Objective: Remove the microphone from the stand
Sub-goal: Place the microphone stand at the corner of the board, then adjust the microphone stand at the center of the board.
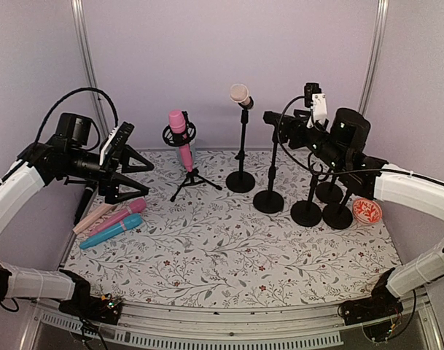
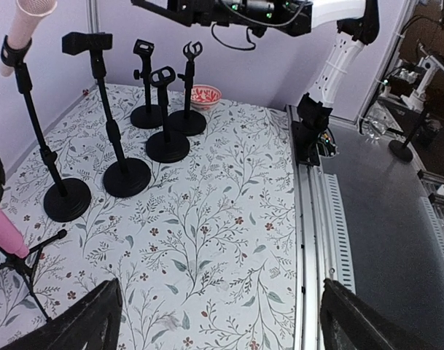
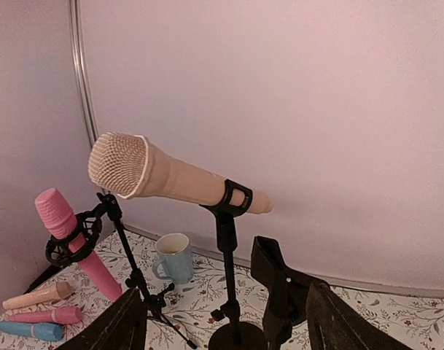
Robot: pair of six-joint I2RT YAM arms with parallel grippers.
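Observation:
A beige microphone [image 1: 240, 93] sits in the clip of a black round-base stand [image 1: 241, 157] at the back centre. It also shows in the right wrist view [image 3: 170, 175], tilted, head to the left. A pink microphone [image 1: 179, 130] hangs in a shock mount on a tripod stand [image 1: 195, 179]. My right gripper [image 1: 283, 125] is open and empty, raised to the right of the beige microphone, apart from it; in its own view [image 3: 229, 328] an empty stand clip [image 3: 276, 273] stands between the fingers. My left gripper [image 1: 138, 177] is open and empty at the left, and in its own view [image 2: 220, 321] above the mat.
Three loose microphones, beige [image 1: 96, 216], pink [image 1: 123, 213] and blue [image 1: 112, 232], lie at the left. Several empty black stands [image 1: 307, 211] cluster at the right beside a red bowl [image 1: 367, 211]. A blue mug [image 3: 174, 257] stands behind the tripod. Walls enclose the back and sides.

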